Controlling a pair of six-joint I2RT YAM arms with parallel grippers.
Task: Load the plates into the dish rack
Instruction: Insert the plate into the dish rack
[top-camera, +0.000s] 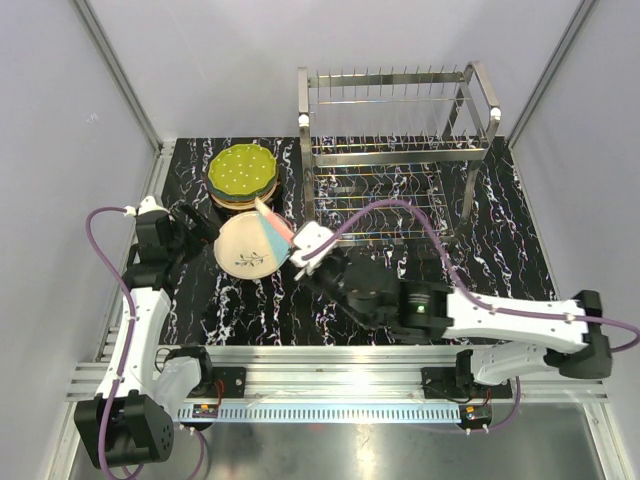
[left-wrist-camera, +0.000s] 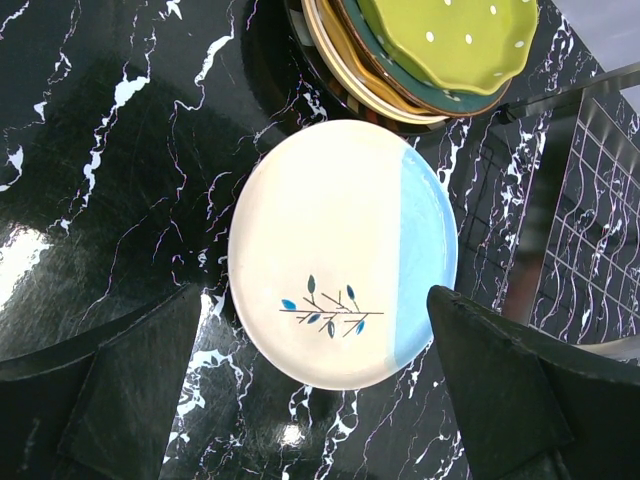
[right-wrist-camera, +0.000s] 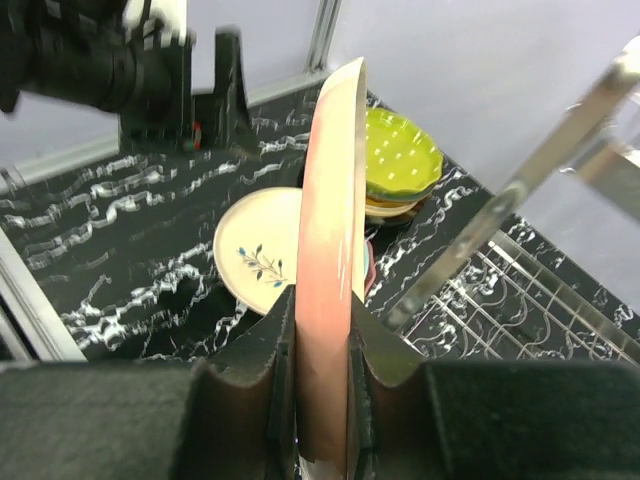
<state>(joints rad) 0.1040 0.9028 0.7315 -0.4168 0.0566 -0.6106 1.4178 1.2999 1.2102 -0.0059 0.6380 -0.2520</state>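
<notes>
Step in hand: the right arm is carrying one plate, and I'd judge it is heading for the dish rack (top-camera: 400, 110), where no plate is standing yet.
Right gripper (right-wrist-camera: 320, 310): it is clamping the pink plate (right-wrist-camera: 335, 180) by its rim, holding it on edge and nearly upright above the table (top-camera: 500, 260).
Left gripper (top-camera: 198, 228): it is hanging with its fingers spread wide over the cream-and-blue plate (left-wrist-camera: 340, 255), gripping nothing.
Cream-and-blue plate: it is lying flat on another plate, just in front of the stack (top-camera: 243, 172).
Stack: it is sitting at the back left, beside the rack, with a green dotted plate on top.
Next move: it is calling for a swing right and back, lining the pink plate's edge up with a gap between the tines, then lowering it in before the jaws let go.
</notes>
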